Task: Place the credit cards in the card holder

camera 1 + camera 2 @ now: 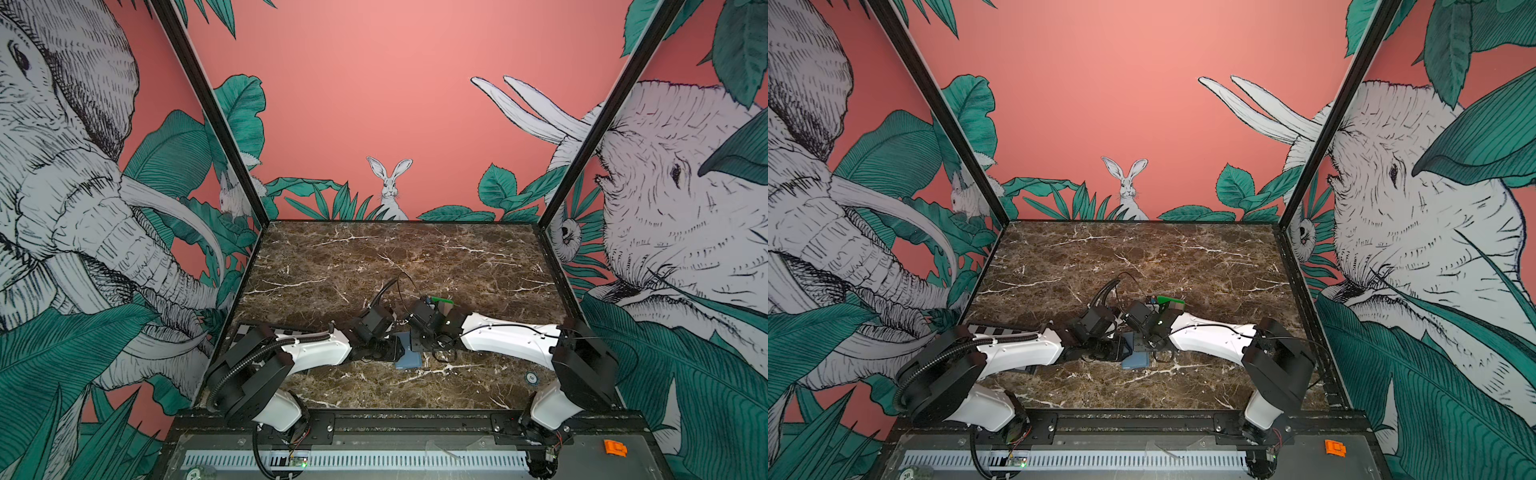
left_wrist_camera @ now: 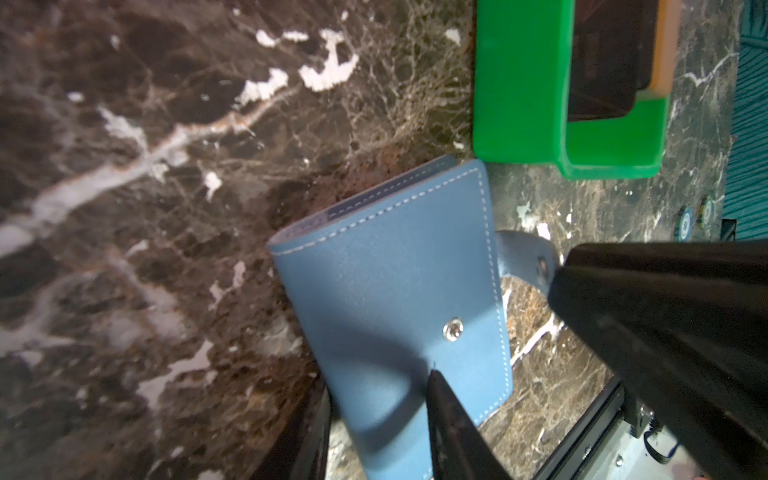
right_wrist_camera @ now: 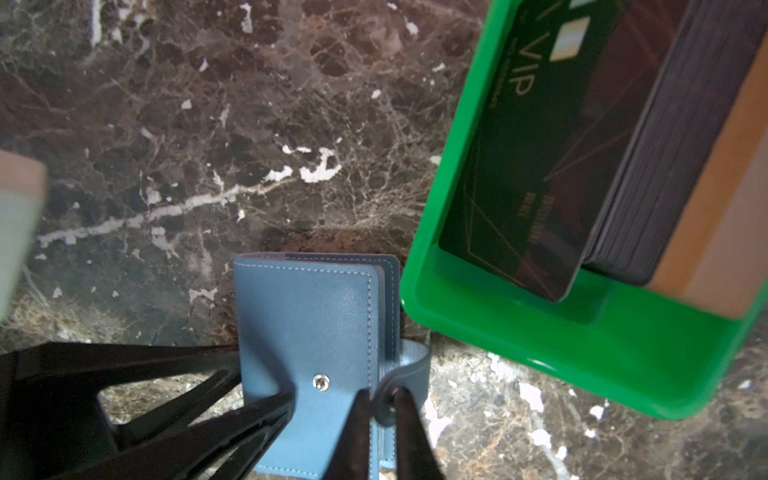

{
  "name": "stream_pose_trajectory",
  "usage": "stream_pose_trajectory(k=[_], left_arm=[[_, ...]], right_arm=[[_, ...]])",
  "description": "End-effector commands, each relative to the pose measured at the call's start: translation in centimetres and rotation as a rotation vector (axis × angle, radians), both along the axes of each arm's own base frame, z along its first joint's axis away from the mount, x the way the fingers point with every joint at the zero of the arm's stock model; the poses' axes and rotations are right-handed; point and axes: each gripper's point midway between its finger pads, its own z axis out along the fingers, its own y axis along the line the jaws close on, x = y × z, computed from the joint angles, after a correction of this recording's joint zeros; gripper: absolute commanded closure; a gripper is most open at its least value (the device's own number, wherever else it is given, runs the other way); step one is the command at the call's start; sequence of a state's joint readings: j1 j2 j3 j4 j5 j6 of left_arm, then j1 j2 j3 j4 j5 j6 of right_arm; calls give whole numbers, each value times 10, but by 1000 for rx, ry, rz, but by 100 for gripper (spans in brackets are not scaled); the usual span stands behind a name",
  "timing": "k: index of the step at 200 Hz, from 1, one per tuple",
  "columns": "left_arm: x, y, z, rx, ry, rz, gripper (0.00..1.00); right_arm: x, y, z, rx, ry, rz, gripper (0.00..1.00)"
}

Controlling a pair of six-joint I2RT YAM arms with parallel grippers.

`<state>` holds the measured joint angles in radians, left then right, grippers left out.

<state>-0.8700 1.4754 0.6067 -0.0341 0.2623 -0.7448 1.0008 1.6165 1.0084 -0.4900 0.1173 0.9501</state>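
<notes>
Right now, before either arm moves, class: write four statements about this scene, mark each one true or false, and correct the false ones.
1. The card holder lies folded shut on the marble table. True.
2. The black VIP card already sits inside the card holder. False: it leans in the green tray, beside a stack of other cards.
3. The right gripper pinches the snap tab. True.
4. The snap tab is fastened on its stud. False: the stud is bare, and the tab curls free past the holder's edge.
</notes>
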Motion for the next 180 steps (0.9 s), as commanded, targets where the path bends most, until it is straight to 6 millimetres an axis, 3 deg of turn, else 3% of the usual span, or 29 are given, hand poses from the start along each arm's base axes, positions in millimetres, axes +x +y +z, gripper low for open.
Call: stream_pose_trajectory(k=[1, 144, 180], left_arm=[[-16, 14, -20, 76, 65, 0, 60], [-17, 12, -22, 79, 69, -5, 60], [-18, 13, -22, 81, 69, -7, 61]], right_arm=[[-1, -5, 4, -32, -12, 13, 81], [-1, 1, -3, -63, 12, 40, 75], [1, 0, 0, -63, -1, 35, 79]])
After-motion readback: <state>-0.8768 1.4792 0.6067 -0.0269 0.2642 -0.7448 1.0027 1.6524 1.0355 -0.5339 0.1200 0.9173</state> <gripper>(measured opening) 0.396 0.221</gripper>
